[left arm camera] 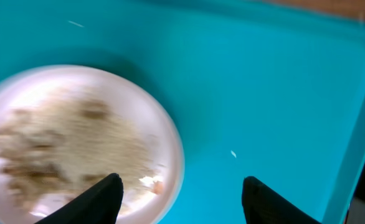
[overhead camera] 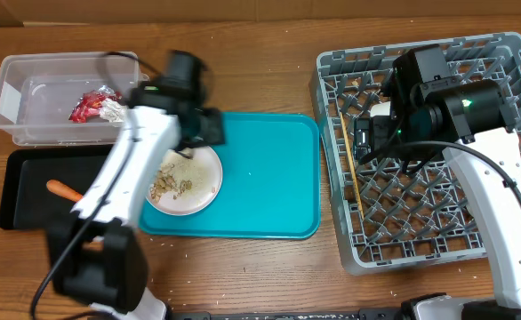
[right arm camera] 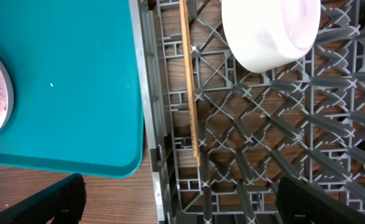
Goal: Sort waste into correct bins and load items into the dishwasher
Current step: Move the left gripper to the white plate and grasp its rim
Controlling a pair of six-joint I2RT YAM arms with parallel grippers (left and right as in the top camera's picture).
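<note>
A round white plate (overhead camera: 188, 182) with beige food scraps (left arm camera: 64, 143) sits at the left of the teal tray (overhead camera: 260, 187). My left gripper (left arm camera: 179, 199) is open well above the plate's right rim (left arm camera: 170, 140), one finger over the plate and one over the tray. My right gripper (right arm camera: 179, 202) is open and empty above the grey dish rack (overhead camera: 500, 236). A white bowl (right arm camera: 270, 31) and wooden chopsticks (right arm camera: 190, 81) lie in the rack. Red and silver wrappers (overhead camera: 96, 107) lie in the clear tub (overhead camera: 16, 93). An orange carrot (overhead camera: 63, 189) lies in the black tray (overhead camera: 25, 191).
The teal tray's right half (right arm camera: 64, 81) lies between plate and rack. The rack's left wall (right arm camera: 146, 112) stands next to the tray's edge. Crumbs dot the wooden table (overhead camera: 243, 276) in front of the tray.
</note>
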